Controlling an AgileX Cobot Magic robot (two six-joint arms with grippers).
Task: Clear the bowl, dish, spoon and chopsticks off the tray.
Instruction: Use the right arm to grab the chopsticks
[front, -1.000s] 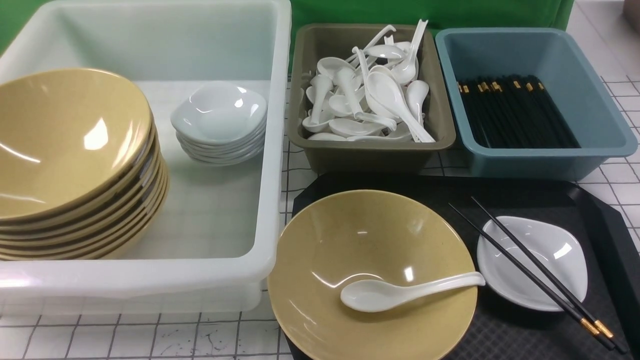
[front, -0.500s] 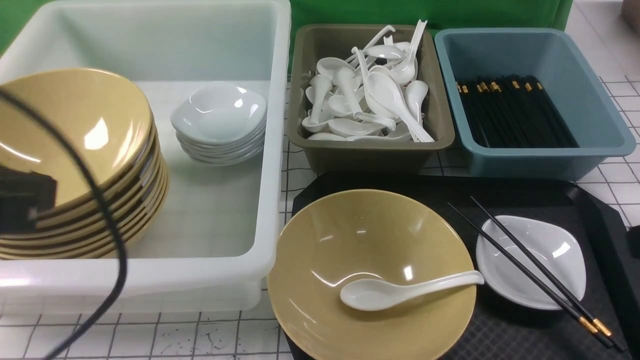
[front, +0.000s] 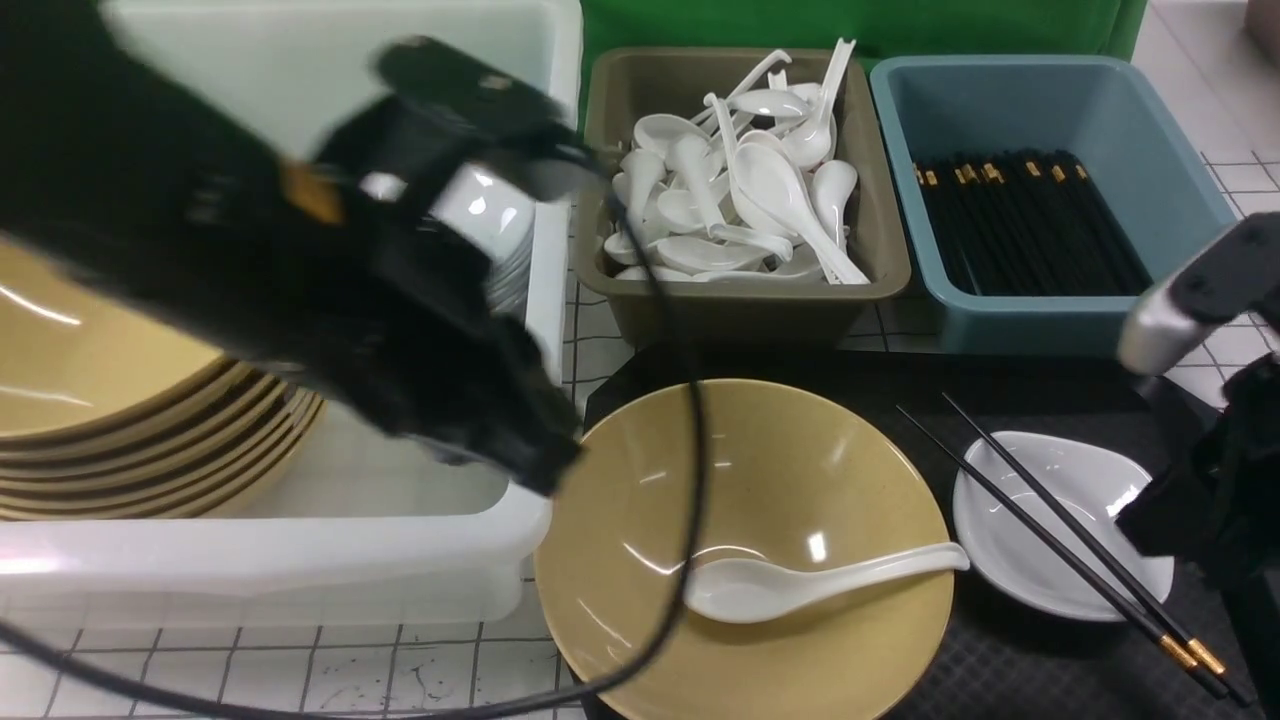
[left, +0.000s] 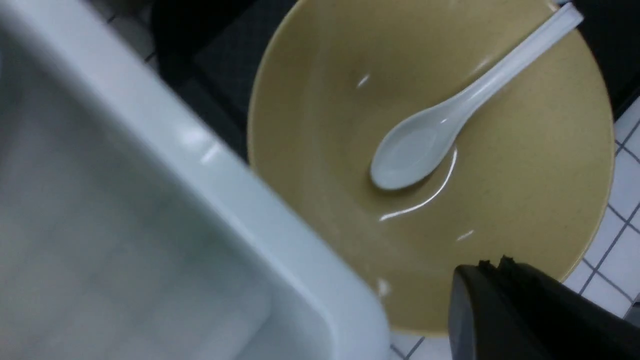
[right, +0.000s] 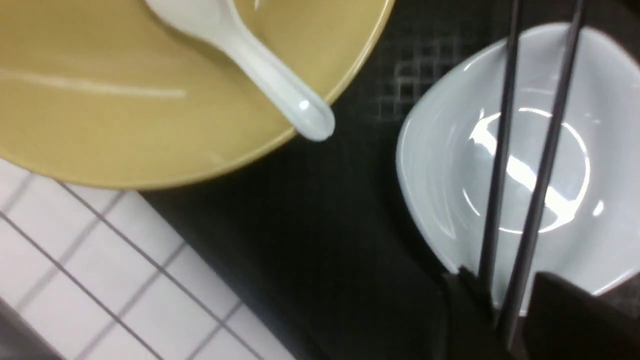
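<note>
The black tray (front: 1040, 385) holds the mustard-yellow bowl (front: 760, 470), and the white spoon (front: 790, 585) lies in that bowl with its handle on the right rim. To its right, the small white dish (front: 1090, 480) has the black chopsticks (front: 1040, 535) lying across it. My left gripper (front: 540, 465) is shut and empty, hovering over the bowl's (left: 450, 100) left rim beside the tub. In the left wrist view its tips (left: 492, 262) are pressed together. My right gripper (right: 505, 300) is open above the dish's (right: 450, 165) near edge, and the chopsticks (right: 500, 165) lie below its fingers.
A white tub (front: 300, 550) at the left holds stacked yellow bowls (front: 120, 420) and white dishes (front: 490, 220), partly hidden by my left arm. Behind the tray stand an olive bin (front: 740, 300) of spoons and a blue bin (front: 1050, 320) of chopsticks. A black cable (front: 690, 480) hangs over the bowl.
My left arm has swung in from the left, over the tub, to the bowl's left rim. My right arm has come in from the right, over the dish. Nothing on the tray has moved.
</note>
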